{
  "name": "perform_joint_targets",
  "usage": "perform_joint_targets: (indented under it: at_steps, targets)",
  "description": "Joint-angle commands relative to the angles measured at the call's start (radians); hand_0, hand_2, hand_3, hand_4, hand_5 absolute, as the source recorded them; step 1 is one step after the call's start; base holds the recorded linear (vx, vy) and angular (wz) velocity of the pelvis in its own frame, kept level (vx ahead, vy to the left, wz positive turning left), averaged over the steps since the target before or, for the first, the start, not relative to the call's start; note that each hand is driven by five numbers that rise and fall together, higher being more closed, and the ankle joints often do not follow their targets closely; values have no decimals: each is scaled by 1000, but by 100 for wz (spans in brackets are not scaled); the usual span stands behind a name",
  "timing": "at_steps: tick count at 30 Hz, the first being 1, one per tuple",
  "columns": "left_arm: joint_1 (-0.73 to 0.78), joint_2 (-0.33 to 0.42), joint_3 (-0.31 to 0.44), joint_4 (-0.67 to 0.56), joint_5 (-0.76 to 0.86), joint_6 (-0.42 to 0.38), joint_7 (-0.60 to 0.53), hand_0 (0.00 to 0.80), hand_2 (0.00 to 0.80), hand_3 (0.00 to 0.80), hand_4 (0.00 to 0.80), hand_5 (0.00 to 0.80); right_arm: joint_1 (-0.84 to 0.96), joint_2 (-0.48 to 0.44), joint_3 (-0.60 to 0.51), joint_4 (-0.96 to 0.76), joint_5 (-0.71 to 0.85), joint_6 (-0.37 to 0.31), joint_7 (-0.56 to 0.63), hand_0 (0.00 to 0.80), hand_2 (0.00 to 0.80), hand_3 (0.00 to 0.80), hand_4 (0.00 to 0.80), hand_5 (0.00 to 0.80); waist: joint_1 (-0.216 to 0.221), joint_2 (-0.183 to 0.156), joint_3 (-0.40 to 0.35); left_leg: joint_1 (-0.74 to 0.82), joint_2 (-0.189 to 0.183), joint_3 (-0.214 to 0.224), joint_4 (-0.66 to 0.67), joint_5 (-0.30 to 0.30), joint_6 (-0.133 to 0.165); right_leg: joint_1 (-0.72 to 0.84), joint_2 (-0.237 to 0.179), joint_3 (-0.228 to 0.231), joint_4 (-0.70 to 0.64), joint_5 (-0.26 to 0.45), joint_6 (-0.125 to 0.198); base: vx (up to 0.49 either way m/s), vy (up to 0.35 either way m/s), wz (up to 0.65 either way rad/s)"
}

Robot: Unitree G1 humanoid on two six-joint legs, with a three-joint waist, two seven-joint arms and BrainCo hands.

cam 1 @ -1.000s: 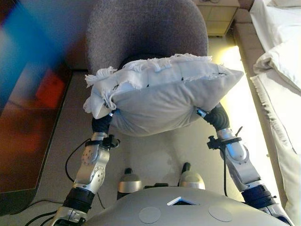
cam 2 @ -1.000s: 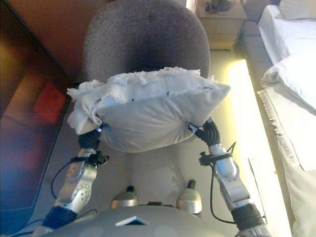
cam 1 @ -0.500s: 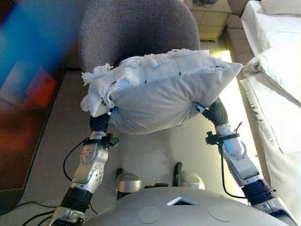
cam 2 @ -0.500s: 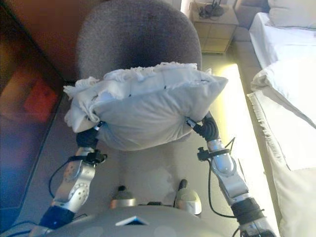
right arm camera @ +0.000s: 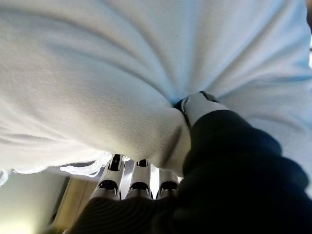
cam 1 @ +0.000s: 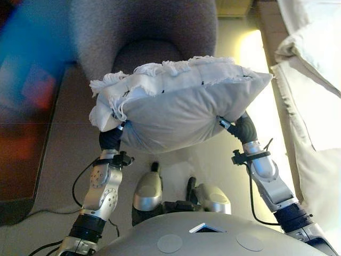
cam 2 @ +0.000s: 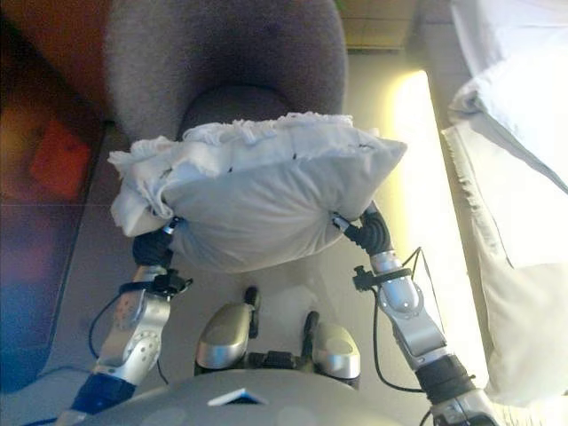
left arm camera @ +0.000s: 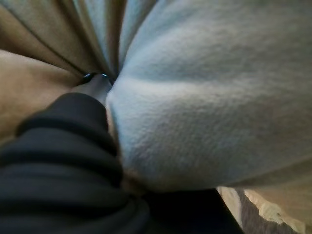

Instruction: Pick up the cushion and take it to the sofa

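The cushion (cam 1: 181, 104) is carried clear of the floor (cam 1: 69, 138) between the two hands, one at each end, directly ahead of a grey upholstered chair (cam 1: 144, 32) whose seat lies just beyond the cushion's far edge. The left hand (cam 1: 109, 140) sits under the fringed end of the cushion; in the left wrist view its dark cover presses into the fabric and one dark fingertip (left arm camera: 97, 83) is buried in a crease, so how far its fingers are curled cannot be determined. The right hand (cam 1: 242, 128) supports the opposite corner; the right wrist view shows its thumb (right arm camera: 202, 105) pushed into a puckered fold of the cover, with the fingers (right arm camera: 139, 183) lying in a row under the cushion's lower face, their tips hidden, so the closure of this hand cannot be determined either. Open room: a strip of pale floor runs beyond the right hand, bounded on its outer side by the edge of a bed (cam 1: 314, 101) draped in white bedding with a fringed border. Outboard of the left hand, bare floor extends to a dark reflective panel (cam 1: 26, 144) lying at floor level. The cushion is pale grey-white, plump, roughly rectangular, with a frayed white fringe along its upper seam and bunched at the left-hand end; its corner on the right-hand side comes to a point.
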Motion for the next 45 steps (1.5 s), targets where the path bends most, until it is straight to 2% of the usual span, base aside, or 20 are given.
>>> perform_joint_targets:
  at_steps: [1, 3, 5, 7, 10, 12, 14, 15, 19, 22, 25, 29, 32, 33, 35, 36, 38, 41, 42, 45]
  targets:
    - [-21, -12, -10, -167, 7, -137, -57, 800, 800, 800, 800, 800, -25, 4, 36, -157, -11, -103, 33, 800, 800, 800, 800, 800, 16, -4, -79, -140, 55, 19, -82, 285, -22, 199, -4, -55, 12, -143, 55, 542, 156, -26]
    - [-34, -9, -9, -159, 1, -141, -69, 800, 800, 800, 800, 800, -32, 2, 29, -149, -6, -115, 39, 800, 800, 800, 800, 800, 18, -3, -78, -161, 91, 34, -56, 289, -30, 213, -25, -55, 52, -193, 64, 542, 195, -29]
    - [-57, -3, -1, -142, -5, -126, -75, 800, 800, 800, 800, 800, -39, 4, 18, -141, 5, -114, 44, 800, 800, 800, 800, 800, 9, -15, -94, -149, 103, 104, -42, 228, -7, 225, -71, -88, 93, -199, 94, 570, 248, -51]
    - [-70, 15, 7, -146, -18, -109, -81, 800, 800, 800, 800, 800, -25, 4, -2, -162, 39, -92, 51, 800, 800, 800, 800, 800, 10, -52, -129, -155, 62, 117, 2, 181, 36, 247, -123, -87, 140, -107, 148, 514, 225, -63]
    - [-60, 20, -3, -158, 21, -114, -93, 800, 800, 800, 800, 800, 3, 28, -25, -169, 39, -87, 54, 800, 800, 800, 800, 800, 22, -90, -187, -148, -8, 114, 51, 102, 119, 236, -179, -72, 316, 142, 207, 516, 238, -20]
    - [-75, 31, -15, -150, 33, -112, -84, 800, 800, 800, 800, 800, 3, 52, -8, -176, 2, -89, 21, 800, 800, 800, 800, 800, 11, -81, -206, -95, -37, 94, 45, 73, 139, 167, -166, -58, 455, 225, 212, 592, 219, -6]
    - [-97, 34, -19, -136, 36, -99, -81, 800, 800, 800, 800, 800, -7, 69, 6, -177, -18, -72, -7, 800, 800, 800, 800, 800, -25, -82, -208, -46, -64, 89, 36, 50, 148, 75, -120, -38, 482, 228, 206, 546, 136, 22]
    - [-113, 41, -18, -131, 19, -88, -90, 800, 800, 800, 800, 800, -6, 68, 6, -181, -11, -61, -20, 800, 800, 800, 800, 800, -43, -68, -210, -24, -63, 74, 19, 53, 148, 21, -66, -35, 443, 214, 197, 503, 95, 34]
    - [-149, 39, -17, -112, 12, -75, -123, 800, 800, 800, 800, 800, 4, 69, -1, -154, -10, -84, -27, 800, 800, 800, 800, 800, -118, -59, -174, 99, -96, -16, -21, 25, 139, -173, -84, -115, 294, 160, 159, 421, -39, 45]
    - [-145, 40, -41, -112, 13, -90, -124, 800, 800, 800, 800, 800, 4, 55, -3, -125, -9, -126, -47, 800, 800, 800, 800, 800, -182, -82, -133, 192, -117, -95, -24, -61, 125, -287, -128, -97, 35, 243, 169, 492, -213, 75]
    - [-142, 40, -59, -120, 23, -109, -134, 800, 800, 800, 800, 800, -25, 52, 0, -122, -14, -112, -58, 800, 800, 800, 800, 800, -219, -87, -113, 276, -102, -137, -15, -151, 118, -344, -171, -89, -129, 357, 198, 501, -205, 70]
    - [-141, 32, -68, -117, 26, -112, -140, 800, 800, 800, 800, 800, -60, 58, 7, -103, -12, -93, -57, 800, 800, 800, 800, 800, -237, -86, -110, 361, -66, -178, 6, -236, 114, -348, -184, -58, -123, 390, 205, 449, -198, 57]
    - [-126, 30, -53, -129, 10, -106, -134, 800, 800, 800, 800, 800, -54, 50, -2, -110, -4, -79, -38, 800, 800, 800, 800, 800, -242, -89, -155, 404, -19, -165, 59, -275, 79, -322, -179, -82, -74, 342, 189, 351, -168, 37]
    - [-113, 29, -44, -135, -10, -95, -125, 800, 800, 800, 800, 800, -40, 39, -17, -122, 2, -61, -27, 800, 800, 800, 800, 800, -254, -77, -178, 410, 26, -153, 105, -189, 45, -315, -156, -83, -56, 314, 167, 398, -177, 28]
    - [-102, 27, -30, -150, -34, -96, -128, 800, 800, 800, 800, 800, -22, 16, -32, -141, 25, -56, -7, 800, 800, 800, 800, 800, -255, -71, -193, 366, 66, -126, 260, -33, -1, -280, -133, -111, -60, 281, 129, 253, -196, 8]
    - [-99, 22, -32, -153, -31, -112, -138, 800, 800, 800, 800, 800, -20, 7, -31, -133, 27, -67, -4, 800, 800, 800, 800, 800, -240, -85, -186, 270, 65, -105, 444, 3, -8, -239, -133, -122, -70, 267, 104, 247, -311, 2]
    - [-107, 11, -46, -144, -21, -127, -136, 800, 800, 800, 800, 800, -36, 1, -21, -96, 6, -88, -8, 800, 800, 800, 800, 800, -208, -116, -166, 87, 54, -64, 578, 40, 2, -175, -139, -125, -88, 247, 76, 205, -266, -18]
    - [-129, -8, -53, -109, -28, -129, -118, 800, 800, 800, 800, 800, -73, -14, 2, -71, 18, -94, -15, 800, 800, 800, 800, 800, -163, -106, -131, 33, 66, -5, 429, 18, 5, -91, -127, -154, -128, 212, 89, 227, -28, 6]
    - [-129, -7, -49, -105, -34, -132, -111, 800, 800, 800, 800, 800, -73, -18, 4, -82, 18, -91, -8, 800, 800, 800, 800, 800, -153, -91, -127, 31, 65, 16, 318, 49, -6, -70, -117, -157, -151, 201, 98, 264, 102, 39]
    - [-139, -16, -47, -104, -28, -125, -89, 800, 800, 800, 800, 800, -70, -14, 11, -101, 3, -74, -6, 800, 800, 800, 800, 800, -122, -78, -113, -9, 45, 0, 199, 121, -25, -25, -110, -148, -189, 184, 106, 215, 91, 18]
